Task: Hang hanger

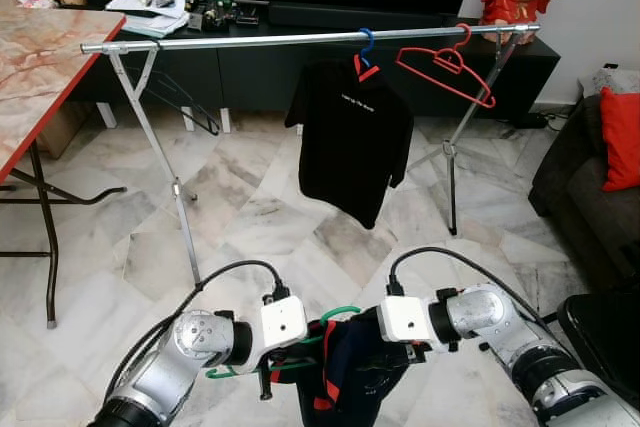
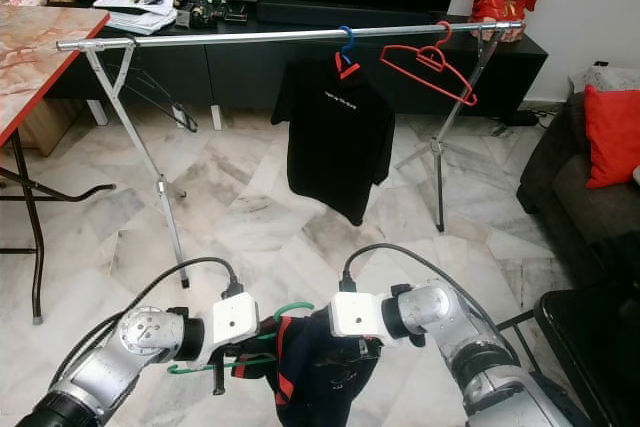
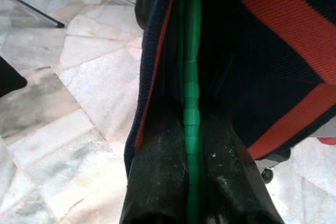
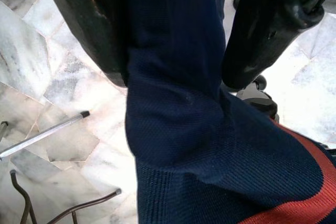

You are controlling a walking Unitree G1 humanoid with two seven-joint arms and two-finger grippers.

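A green hanger [image 1: 340, 313] carrying a navy garment [image 1: 350, 372] with red stripes hangs low in front of me. My left gripper [image 3: 190, 111] is shut on the hanger's green bar [image 3: 191, 77]. My right gripper [image 4: 176, 80] is open, and the navy cloth [image 4: 178, 129] runs between its two spread fingers. Ahead stands a silver clothes rail [image 1: 300, 39]. On it hang a black T-shirt [image 1: 350, 137] on a blue hanger and an empty red hanger [image 1: 445, 72] near the right end.
A marble-topped table [image 1: 40, 67] with a red edge stands at the left. A dark sofa with a red cushion [image 1: 622, 137] is at the right. Behind the rail runs a black TV cabinet [image 1: 250, 62]. The rail's slanted legs [image 1: 160, 157] rest on the marble floor.
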